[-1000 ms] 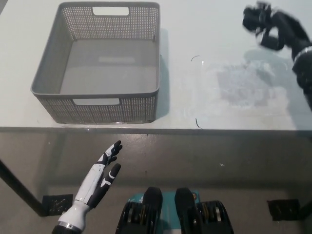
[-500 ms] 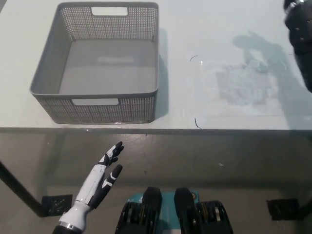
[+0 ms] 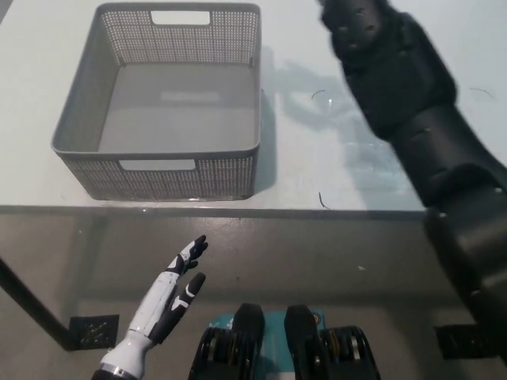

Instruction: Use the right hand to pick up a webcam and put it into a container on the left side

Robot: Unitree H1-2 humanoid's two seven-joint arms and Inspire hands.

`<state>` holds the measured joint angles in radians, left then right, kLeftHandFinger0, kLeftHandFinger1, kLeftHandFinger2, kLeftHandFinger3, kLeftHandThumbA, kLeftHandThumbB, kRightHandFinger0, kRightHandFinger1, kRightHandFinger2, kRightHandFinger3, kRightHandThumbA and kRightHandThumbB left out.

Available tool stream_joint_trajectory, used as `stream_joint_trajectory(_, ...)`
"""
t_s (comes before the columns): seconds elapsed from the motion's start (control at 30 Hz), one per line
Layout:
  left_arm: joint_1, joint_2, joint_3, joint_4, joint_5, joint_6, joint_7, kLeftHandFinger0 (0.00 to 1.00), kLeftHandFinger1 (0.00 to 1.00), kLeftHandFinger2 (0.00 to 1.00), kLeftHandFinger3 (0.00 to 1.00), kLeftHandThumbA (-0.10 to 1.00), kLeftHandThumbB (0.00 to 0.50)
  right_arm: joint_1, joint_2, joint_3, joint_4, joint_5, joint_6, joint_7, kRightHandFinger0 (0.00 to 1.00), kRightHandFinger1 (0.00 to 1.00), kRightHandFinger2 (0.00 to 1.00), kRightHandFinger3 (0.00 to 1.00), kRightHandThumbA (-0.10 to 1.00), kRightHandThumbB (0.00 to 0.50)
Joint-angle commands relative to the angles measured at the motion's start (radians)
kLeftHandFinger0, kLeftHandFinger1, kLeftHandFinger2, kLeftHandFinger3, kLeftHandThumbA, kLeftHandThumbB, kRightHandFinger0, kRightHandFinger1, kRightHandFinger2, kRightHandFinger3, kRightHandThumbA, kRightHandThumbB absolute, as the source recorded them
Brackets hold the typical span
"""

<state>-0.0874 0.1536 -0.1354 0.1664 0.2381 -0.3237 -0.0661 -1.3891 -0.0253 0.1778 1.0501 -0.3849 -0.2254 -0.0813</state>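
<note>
Grey perforated basket (image 3: 158,170) – white table (image 3: 333,170) – black right arm (image 3: 420,119).

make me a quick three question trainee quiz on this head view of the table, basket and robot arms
1. True or false: the grey perforated plastic basket already holds an object.
2. Which arm reaches over the white table? A) white left B) black right arm
3. Fill in: the white left hand rests below the table's front ____.

Key: 1 false, its floor is bare. 2 B. 3 edge, fingers apart, holding nothing. The right hand is out of view at the top, and no webcam shows.
</note>
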Motion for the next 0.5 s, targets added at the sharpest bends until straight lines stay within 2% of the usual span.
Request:
stream_joint_trajectory(0.0,-0.014,0.010,-0.013,-0.028,0.013,-0.025,-0.008,1.00,1.00,1.00,1.00,1.00,0.093,-0.111,0.056,0.015,0.053,0.004,-0.046,-0.060,0.01,0.31,0.66,0.76,-0.10,0.180)
stream_joint_trajectory(0.03,-0.016,0.009,-0.015,-0.024,0.014,-0.028,-0.006,1.00,1.00,1.00,1.00,1.00,0.094,-0.114,0.064,0.018,0.064,0.002,-0.045,-0.063,0.00,0.28,0.66,0.76,-0.10,0.178)
stream_joint_trajectory(0.07,-0.019,0.009,-0.016,-0.023,0.017,-0.028,-0.003,1.00,1.00,1.00,1.00,1.00,0.106,-0.118,0.080,0.023,0.087,0.003,-0.047,-0.062,0.00,0.27,0.72,0.80,-0.10,0.169)
stream_joint_trajectory(0.13,-0.013,0.009,-0.017,-0.026,0.020,-0.028,0.001,1.00,1.00,1.00,1.00,1.00,0.115,-0.123,0.108,0.031,0.122,0.002,-0.030,-0.056,0.00,0.34,0.80,0.86,-0.10,0.159)
stream_joint_trajectory(0.2,-0.016,0.013,-0.016,-0.028,0.020,-0.028,0.002,1.00,1.00,1.00,1.00,1.00,0.121,-0.137,0.133,0.056,0.172,-0.019,-0.039,-0.082,0.00,0.40,0.84,0.89,-0.10,0.159)
stream_joint_trajectory(0.27,-0.010,0.011,-0.014,-0.035,0.013,-0.017,0.000,1.00,1.00,1.00,1.00,1.00,0.131,-0.140,0.154,0.063,0.210,-0.013,-0.048,-0.086,0.00,0.37,0.80,0.86,-0.10,0.177)
stream_joint_trajectory(0.47,-0.015,0.012,-0.017,-0.038,0.020,-0.020,-0.002,1.00,1.00,1.00,1.00,1.00,0.150,-0.127,0.188,0.140,0.283,-0.054,-0.070,-0.103,0.00,0.36,0.77,0.87,-0.10,0.177)
